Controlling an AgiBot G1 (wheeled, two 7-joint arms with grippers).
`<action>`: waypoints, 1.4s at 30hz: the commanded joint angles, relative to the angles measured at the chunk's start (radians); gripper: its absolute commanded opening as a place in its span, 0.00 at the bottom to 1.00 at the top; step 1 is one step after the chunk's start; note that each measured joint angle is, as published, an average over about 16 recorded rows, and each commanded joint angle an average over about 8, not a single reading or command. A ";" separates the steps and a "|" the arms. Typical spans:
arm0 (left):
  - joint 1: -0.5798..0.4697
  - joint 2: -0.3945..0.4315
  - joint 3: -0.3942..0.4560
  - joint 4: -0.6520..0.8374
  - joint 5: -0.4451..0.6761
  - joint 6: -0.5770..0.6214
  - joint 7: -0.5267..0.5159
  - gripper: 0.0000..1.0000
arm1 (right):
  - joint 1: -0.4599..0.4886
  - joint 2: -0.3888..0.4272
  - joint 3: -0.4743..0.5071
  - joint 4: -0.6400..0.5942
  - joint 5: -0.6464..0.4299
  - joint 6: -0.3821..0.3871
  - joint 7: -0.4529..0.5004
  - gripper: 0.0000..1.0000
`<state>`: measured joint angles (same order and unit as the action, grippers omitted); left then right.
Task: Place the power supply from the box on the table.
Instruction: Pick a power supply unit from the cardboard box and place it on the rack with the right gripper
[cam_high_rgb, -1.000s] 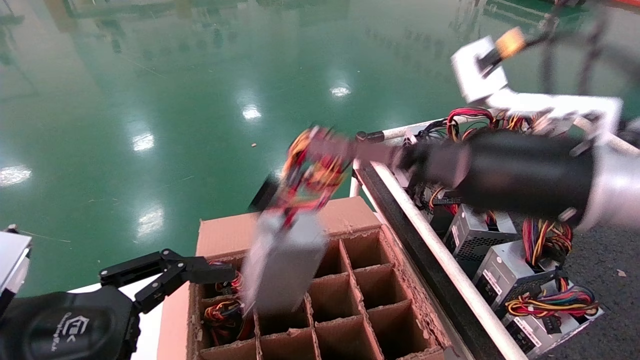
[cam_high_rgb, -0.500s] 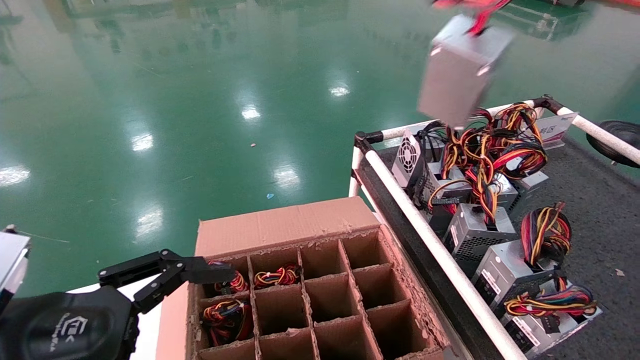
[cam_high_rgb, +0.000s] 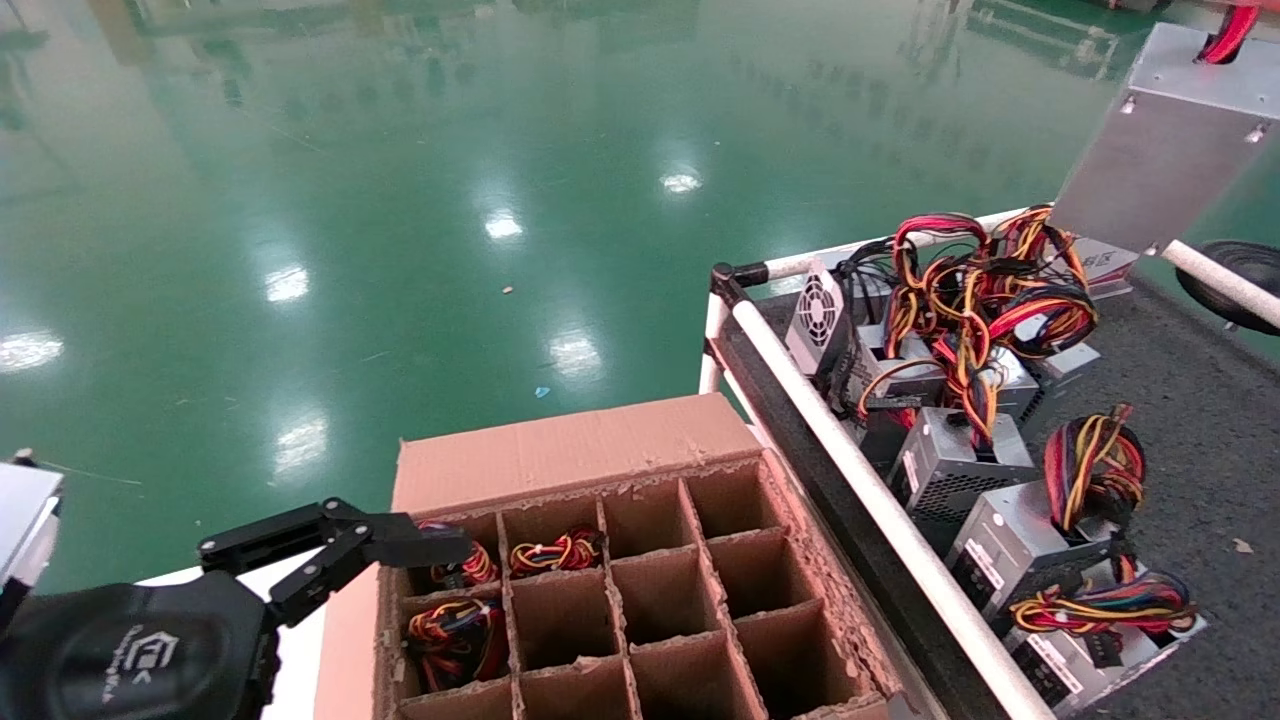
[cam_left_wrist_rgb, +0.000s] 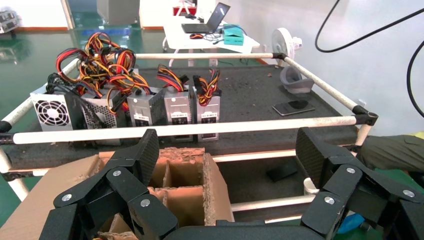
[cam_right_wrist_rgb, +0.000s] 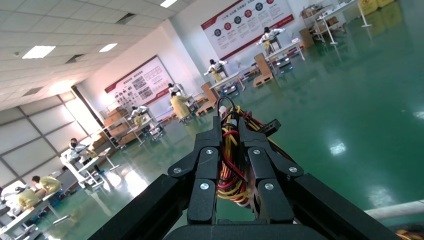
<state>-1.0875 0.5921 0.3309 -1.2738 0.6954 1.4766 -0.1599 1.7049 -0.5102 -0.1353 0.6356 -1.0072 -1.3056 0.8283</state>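
Hanging by its wire bundle (cam_right_wrist_rgb: 231, 165), the silver-grey power supply (cam_high_rgb: 1165, 150) is high above the tabletop's (cam_high_rgb: 1215, 420) far right rail. You see the right gripper (cam_right_wrist_rgb: 232, 150) clamped on those wires. The left gripper (cam_left_wrist_rgb: 227, 155), jaws wide, sits beside the box (cam_high_rgb: 570, 450).

Hardly anything can be read. The black housing of the left pincer (cam_high_rgb: 335, 560), at the near left, carries a white printed logo with a line of small lettering under it — too small to make out. White stickers on the silver-grey metal power units (cam_high_rgb: 1010, 560) on the dark grey felt-topped table (cam_high_rgb: 1215, 460) bear print that stays illegible — likewise the far wall posters (cam_right_wrist_rgb: 247, 22) in the right wrist view.
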 joint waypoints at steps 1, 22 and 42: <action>0.000 0.000 0.000 0.000 0.000 0.000 0.000 1.00 | 0.005 0.023 0.010 -0.047 0.013 -0.041 -0.031 0.00; 0.000 0.000 0.001 0.000 0.000 0.000 0.000 1.00 | -0.048 0.163 0.006 -0.354 0.024 -0.270 -0.256 0.00; 0.000 0.000 0.001 0.000 -0.001 0.000 0.001 1.00 | -0.076 0.107 -0.026 -0.439 0.034 -0.266 -0.367 0.00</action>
<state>-1.0878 0.5917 0.3319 -1.2738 0.6947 1.4762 -0.1594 1.6251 -0.4021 -0.1622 0.1963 -0.9741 -1.5718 0.4601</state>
